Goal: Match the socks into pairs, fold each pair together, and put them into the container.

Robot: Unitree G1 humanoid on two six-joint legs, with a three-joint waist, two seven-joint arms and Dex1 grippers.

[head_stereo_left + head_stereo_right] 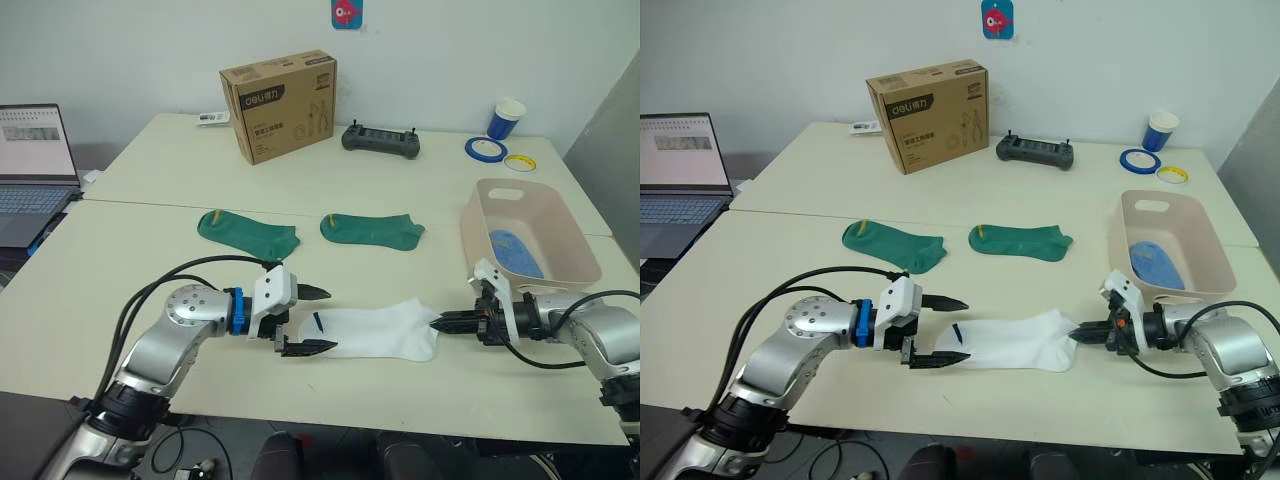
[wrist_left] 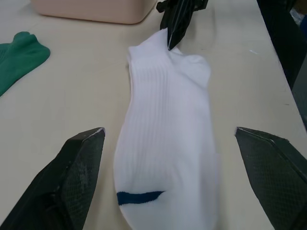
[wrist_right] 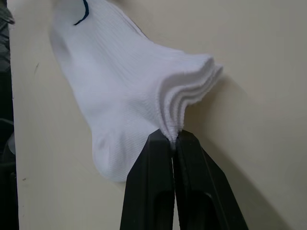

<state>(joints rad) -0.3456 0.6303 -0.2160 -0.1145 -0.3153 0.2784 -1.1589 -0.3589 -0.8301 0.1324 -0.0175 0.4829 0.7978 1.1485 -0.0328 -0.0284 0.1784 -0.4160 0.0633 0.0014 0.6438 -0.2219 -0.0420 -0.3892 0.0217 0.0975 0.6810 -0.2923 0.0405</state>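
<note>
Left hand [image 1: 312, 320]: my fingers spread wide around the striped toe end, ready to close.
Right hand [image 1: 440, 322]: pinching the cuff end, keeping it taut.
White socks [image 1: 375, 332]: stacked flat on the surface [image 1: 120, 260].
Green socks [image 1: 247, 231]: beyond, unpaired.
Basin [image 1: 585, 255]: far right, holding blue socks [image 1: 516, 251].

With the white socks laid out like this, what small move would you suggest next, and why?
Probably close the left gripper on the toe end of the white socks: its fingers stand open on either side of it, while the right gripper is shut on the cuff end.
</note>
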